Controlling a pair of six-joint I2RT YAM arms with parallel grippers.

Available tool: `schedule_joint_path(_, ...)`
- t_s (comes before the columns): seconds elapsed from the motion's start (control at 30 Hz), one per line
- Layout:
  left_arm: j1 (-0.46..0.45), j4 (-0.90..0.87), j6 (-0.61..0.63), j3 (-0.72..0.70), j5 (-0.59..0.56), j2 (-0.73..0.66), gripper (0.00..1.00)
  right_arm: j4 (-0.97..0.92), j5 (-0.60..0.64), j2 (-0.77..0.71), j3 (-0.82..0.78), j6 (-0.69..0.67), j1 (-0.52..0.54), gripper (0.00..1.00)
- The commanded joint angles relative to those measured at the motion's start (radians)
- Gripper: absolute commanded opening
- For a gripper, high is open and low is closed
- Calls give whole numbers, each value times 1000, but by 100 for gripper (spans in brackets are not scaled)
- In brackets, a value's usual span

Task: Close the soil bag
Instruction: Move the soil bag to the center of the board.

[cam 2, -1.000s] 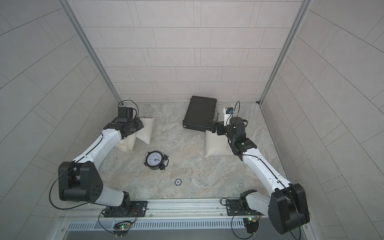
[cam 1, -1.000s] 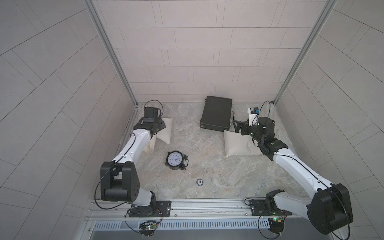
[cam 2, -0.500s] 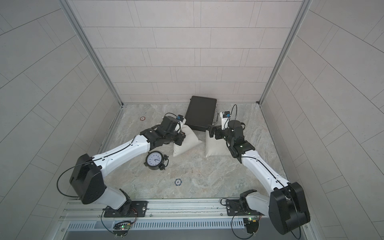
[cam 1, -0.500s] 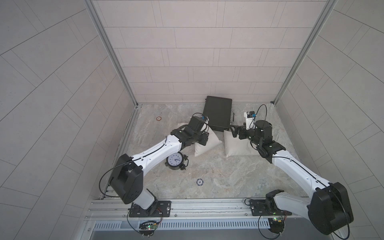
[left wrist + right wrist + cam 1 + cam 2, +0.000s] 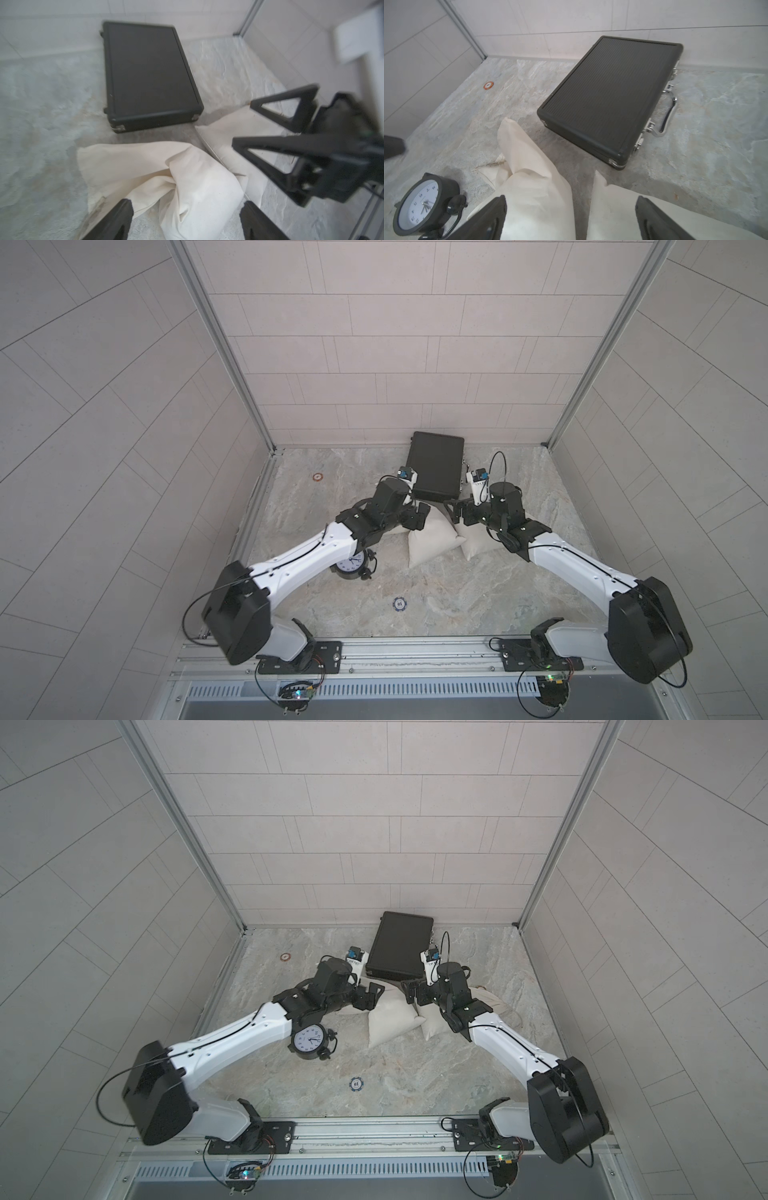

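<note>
The marble table (image 5: 457, 605) was crowded only toward its back, and that was where the trouble could start. The black case (image 5: 436, 466) lay just behind the two cream cloth sacks, so a neck tugged that way might catch on its near edge. The left sack (image 5: 432, 539) and the right sack (image 5: 478, 543) lay touching, side by side at mid-table. From outside I could not tell which held the soil, so a grab could land on the wrong one or pinch cloth from both. In the left wrist view the left sack's (image 5: 197, 187) mouth looked crumpled and loose. Lifting it by the body rather than the neck would probably tip soil out. The alarm clock (image 5: 309, 1042) sat right under the left forearm in both top views, and a lowered elbow could knock it over. The left gripper (image 5: 420, 515) hung spread wide over the left sack's neck end, grasping nothing. The right gripper (image 5: 453, 510) was likewise spread and empty over the right sack's far left corner. The two stood close and faced each other, so closing in together risked their fingers clashing. The blue chip (image 5: 400, 604) and the orange chip (image 5: 318, 477) lay well apart from all this and seemed safe.
</note>
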Motion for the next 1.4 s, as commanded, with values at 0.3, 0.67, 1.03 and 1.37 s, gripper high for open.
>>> schedule_joint_path(0.3,417,139,-466,-352,260,-12,75,-111,59,237,213,-119,172,100)
schedule_joint_path(0.67,432,183,-493,-269,326,233,51,-105,90,253,214,-135,189,100)
schedule_joint_path(1.03,402,229,-529,-256,365,342,44,-106,124,237,204,-154,189,100)
schedule_joint_path(1.37,373,260,-540,-269,372,281,0,-105,146,216,196,-155,189,100)
